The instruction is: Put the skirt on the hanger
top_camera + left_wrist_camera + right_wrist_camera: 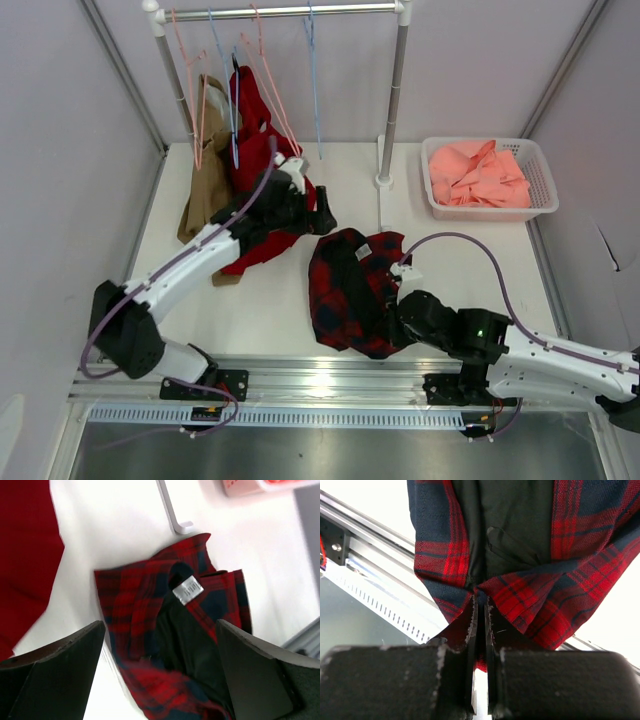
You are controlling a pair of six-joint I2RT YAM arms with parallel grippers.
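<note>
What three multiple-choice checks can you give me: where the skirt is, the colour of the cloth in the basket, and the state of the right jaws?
1. Where is the skirt? A. on the table, near its front edge; B. on the floor; C. inside a drawer.
2. The cloth in the basket is: A. blue; B. salmon-pink; C. green.
3. The right jaws are: A. wide open; B. shut on the skirt; C. out of view.
Answers: 1 A, the top view shows it lying on the tabletop. 2 B, pink folds fill the white basket. 3 B, the right wrist view shows plaid pinched between them.
</note>
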